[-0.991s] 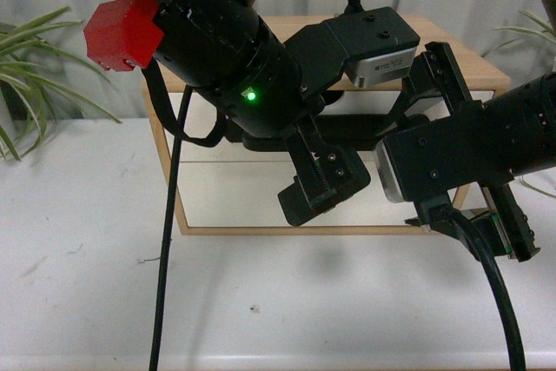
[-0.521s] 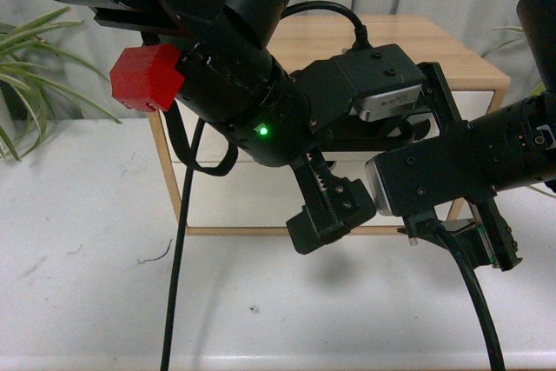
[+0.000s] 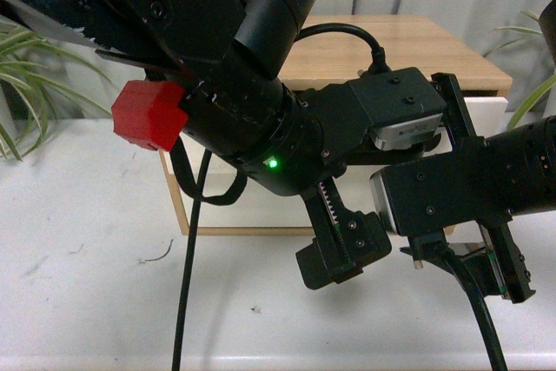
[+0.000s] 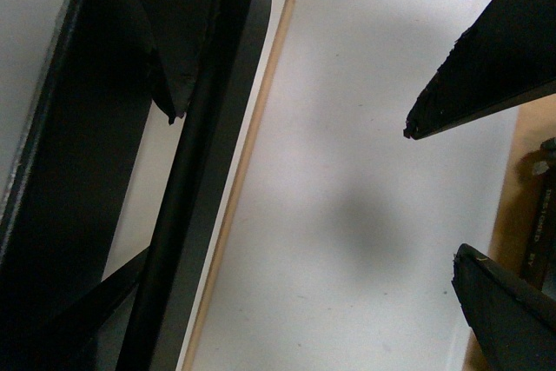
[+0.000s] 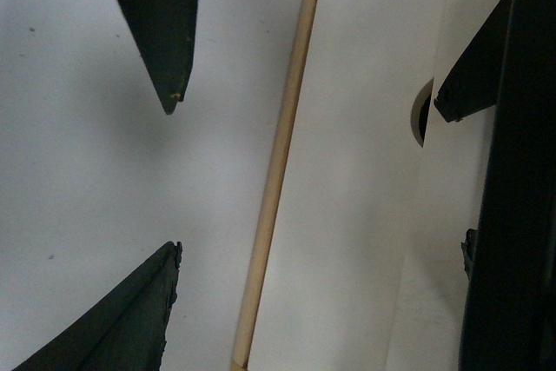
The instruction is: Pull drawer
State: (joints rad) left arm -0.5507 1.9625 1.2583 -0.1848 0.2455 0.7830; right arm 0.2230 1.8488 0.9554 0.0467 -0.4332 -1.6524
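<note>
The drawer's white front shows only as a patch under the wooden top of the cabinet; my arms hide the rest. Its long black bar handle and semicircular notch appear in the right wrist view, and the handle also runs along one side of the left wrist view. My left gripper is open over the white table, with a finger hooked behind the handle. My right gripper is open too, with a finger hooked behind the handle, in front of the cabinet's lower edge.
A plain white handleless front lies between the drawer and the cabinet's light wood bottom rail. The white table spreads in front. Green plants stand at far left and far right. A black cable hangs from the left arm.
Both arms have drawn back from the cabinet toward the camera, and both grippers sit lower in the front view, now over the table in front of the cabinet's base.
</note>
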